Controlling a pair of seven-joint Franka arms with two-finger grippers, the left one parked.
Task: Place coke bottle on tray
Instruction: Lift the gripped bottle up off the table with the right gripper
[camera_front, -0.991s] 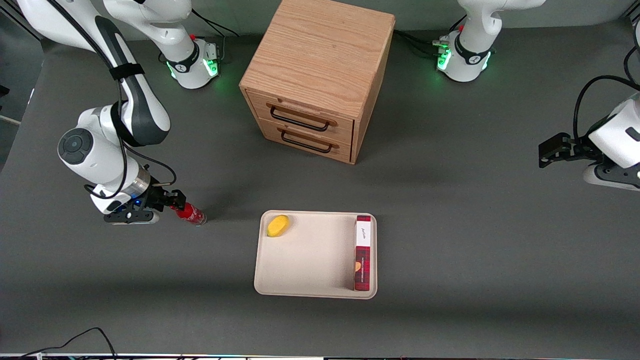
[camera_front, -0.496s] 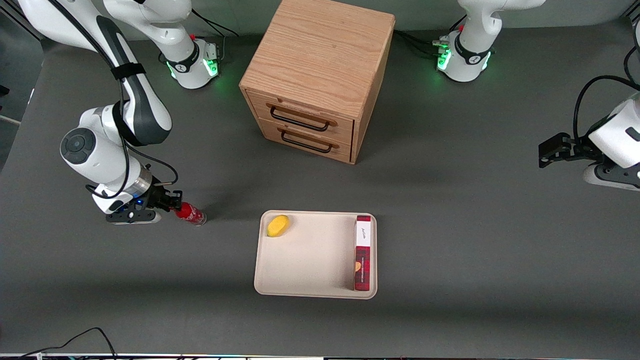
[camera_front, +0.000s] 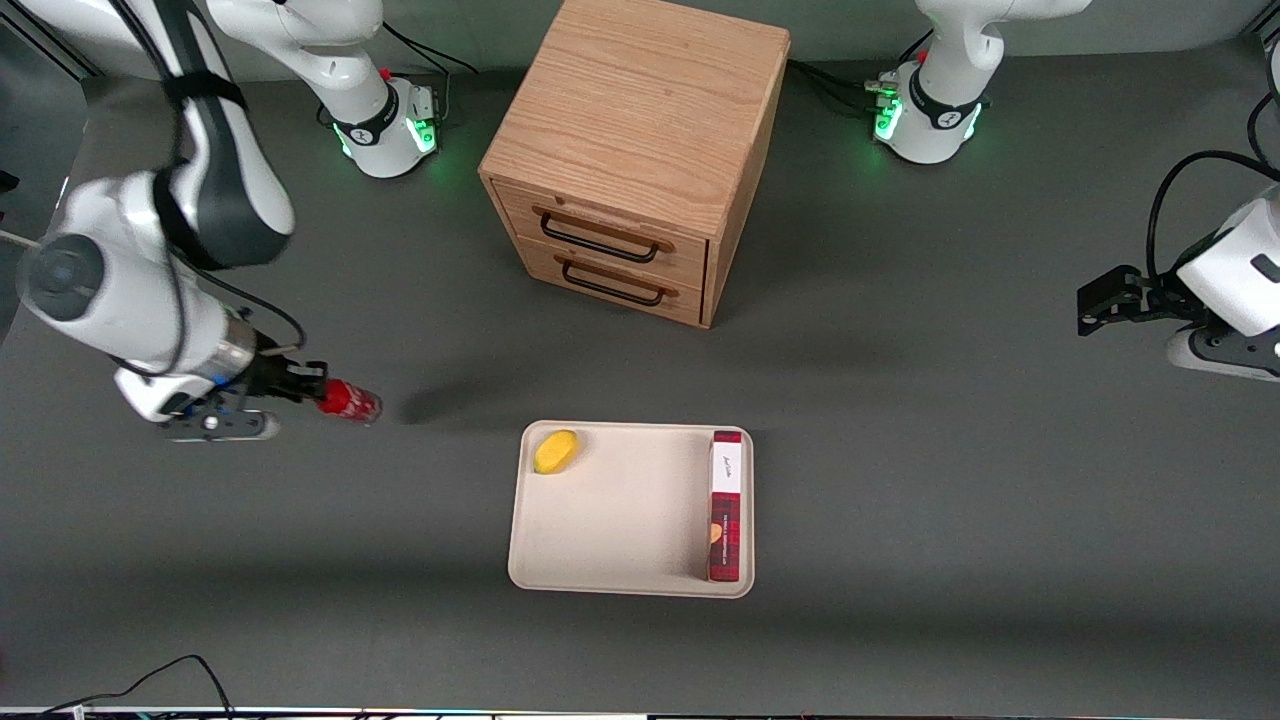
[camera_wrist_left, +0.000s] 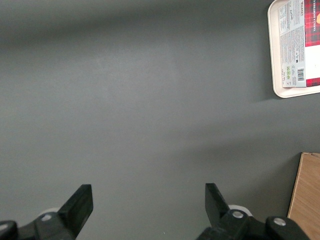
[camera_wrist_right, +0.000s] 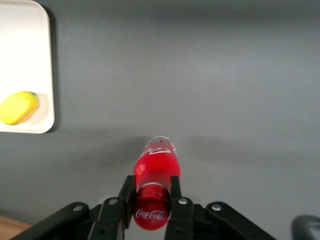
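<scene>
Your pincer (camera_front: 318, 392) is clamped on the coke bottle (camera_front: 350, 401), above the counter (camera_front: 900, 480), well apart from the tray (camera_front: 620, 520).

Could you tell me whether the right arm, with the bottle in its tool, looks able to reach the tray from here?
Probably yes. The tool is shut on the bottle, only bare table lies between it and the tray, and the middle is free between the lemon and box.
</scene>
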